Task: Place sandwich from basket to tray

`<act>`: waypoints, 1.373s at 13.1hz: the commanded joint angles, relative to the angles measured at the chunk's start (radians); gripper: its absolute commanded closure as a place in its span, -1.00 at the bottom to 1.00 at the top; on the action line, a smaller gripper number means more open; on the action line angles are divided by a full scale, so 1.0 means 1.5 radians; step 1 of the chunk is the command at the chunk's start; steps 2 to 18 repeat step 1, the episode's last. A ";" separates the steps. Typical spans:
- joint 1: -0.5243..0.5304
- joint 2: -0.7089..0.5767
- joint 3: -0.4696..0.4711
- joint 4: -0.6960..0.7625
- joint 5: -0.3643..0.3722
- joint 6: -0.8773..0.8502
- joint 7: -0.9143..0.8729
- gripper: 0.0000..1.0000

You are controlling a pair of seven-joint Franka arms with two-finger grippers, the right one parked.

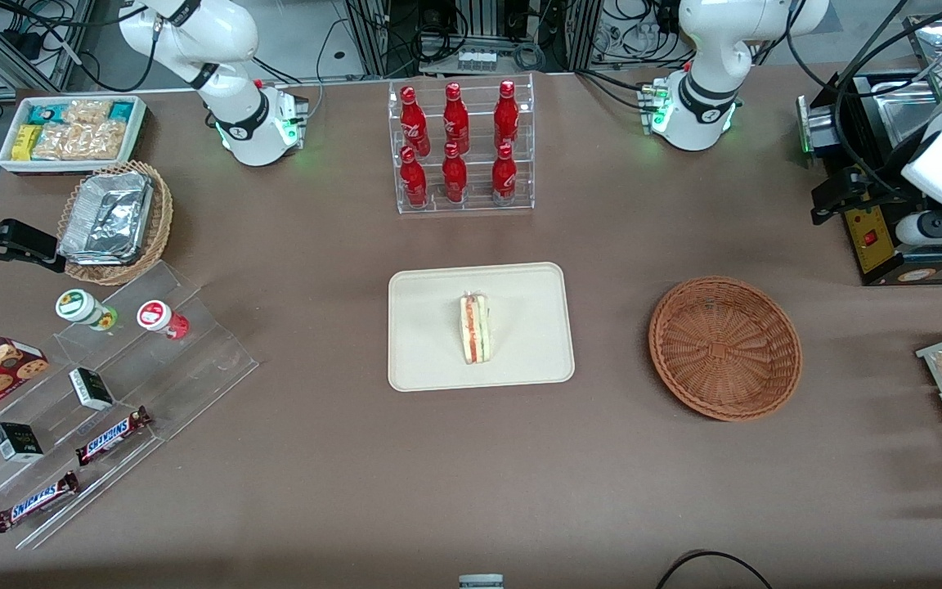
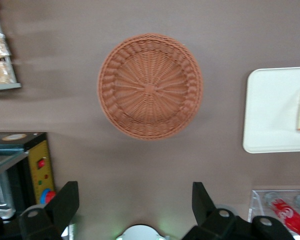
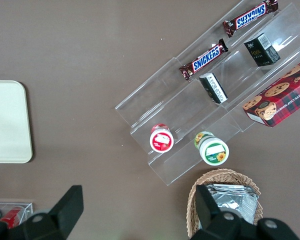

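One sandwich (image 1: 476, 329) lies on tray (image 1: 481, 325), near its centre, at 9 o'clock from basket (image 1: 724, 347), which holds nothing. Gripper (image 2: 135, 200) high above table near basket, fingers spread wide, gripping nothing. Wedge looks light, soft, squashable; clear wrap likely slippery. Best hold: across flat bread faces, mid-wedge, gentle squeeze. Task looks complete.

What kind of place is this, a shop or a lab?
Likely a robotics lab staged as a snack counter: a rack of red bottles, a sandwich on a tray, an empty basket, and cables everywhere. The gripper hangs open above the table.
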 commanded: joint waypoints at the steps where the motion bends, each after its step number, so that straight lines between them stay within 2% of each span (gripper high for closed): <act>1: -0.007 0.003 0.000 0.014 0.020 -0.001 0.008 -1.00; 18: -0.007 0.003 0.000 0.014 0.020 -0.001 0.008 -1.00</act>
